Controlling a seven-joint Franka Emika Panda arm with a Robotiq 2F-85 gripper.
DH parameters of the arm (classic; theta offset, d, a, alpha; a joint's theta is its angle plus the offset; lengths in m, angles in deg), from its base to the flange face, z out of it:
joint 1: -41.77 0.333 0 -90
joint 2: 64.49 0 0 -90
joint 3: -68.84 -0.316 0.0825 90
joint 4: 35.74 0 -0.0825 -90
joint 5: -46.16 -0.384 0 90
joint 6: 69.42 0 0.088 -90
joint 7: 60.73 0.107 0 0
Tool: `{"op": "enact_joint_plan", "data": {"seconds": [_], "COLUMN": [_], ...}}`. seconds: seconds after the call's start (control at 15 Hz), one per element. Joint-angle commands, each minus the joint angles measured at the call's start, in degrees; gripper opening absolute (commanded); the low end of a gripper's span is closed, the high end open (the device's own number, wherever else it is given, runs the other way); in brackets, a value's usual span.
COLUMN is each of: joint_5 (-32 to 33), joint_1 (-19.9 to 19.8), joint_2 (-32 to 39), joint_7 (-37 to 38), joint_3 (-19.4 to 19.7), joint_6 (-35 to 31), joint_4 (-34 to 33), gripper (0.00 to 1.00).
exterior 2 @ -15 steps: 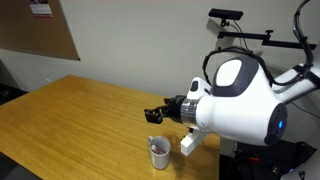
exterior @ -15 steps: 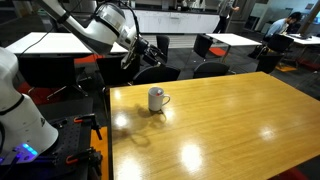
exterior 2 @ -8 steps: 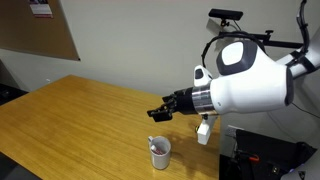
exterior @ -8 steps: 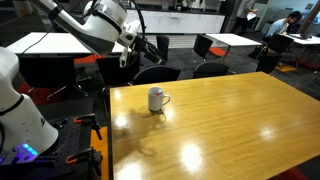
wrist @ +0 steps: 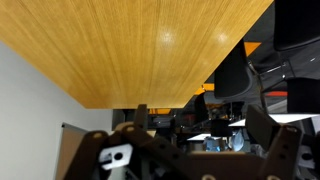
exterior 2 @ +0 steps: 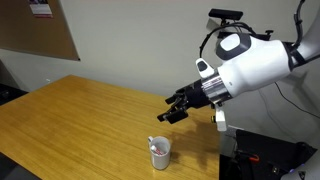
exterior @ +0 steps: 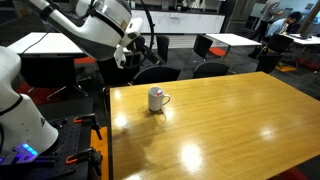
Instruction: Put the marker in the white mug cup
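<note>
The white mug cup (exterior: 156, 98) stands upright on the wooden table (exterior: 220, 120) near its edge, with the handle to one side. It also shows in an exterior view (exterior 2: 160, 151), where a bit of red, the marker (exterior 2: 158, 149), shows inside its mouth. My gripper (exterior 2: 168, 112) hangs in the air above and beside the mug, well apart from it. In an exterior view it is beyond the table's edge (exterior: 148, 50). In the wrist view the fingers (wrist: 200, 122) stand apart with nothing between them. The mug is out of the wrist view.
Black office chairs (exterior: 210, 45) and white tables (exterior: 230, 40) stand behind the wooden table. The robot's white base (exterior: 20, 110) is beside the table. A cork board (exterior 2: 40, 30) hangs on the wall.
The arm has turned the gripper nearly in place, with the gripper staying open. The mug has not moved.
</note>
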Motion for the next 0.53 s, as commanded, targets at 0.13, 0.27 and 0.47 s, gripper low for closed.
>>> {"op": "enact_joint_plan", "data": {"seconds": [0.13, 0.27, 0.47], "joint_5": [-3.2, -3.2, -3.1], "joint_1": [-5.6, -6.4, -6.7], "joint_2": [4.5, 5.0, 4.4], "joint_7": [-10.5, -11.5, -11.0], "joint_3": [-0.6, -0.9, -1.4], "joint_6": [-7.1, -6.4, -4.8], "joint_4": [0.7, 1.4, 1.7], "gripper": [1.00, 1.00, 1.00]}}
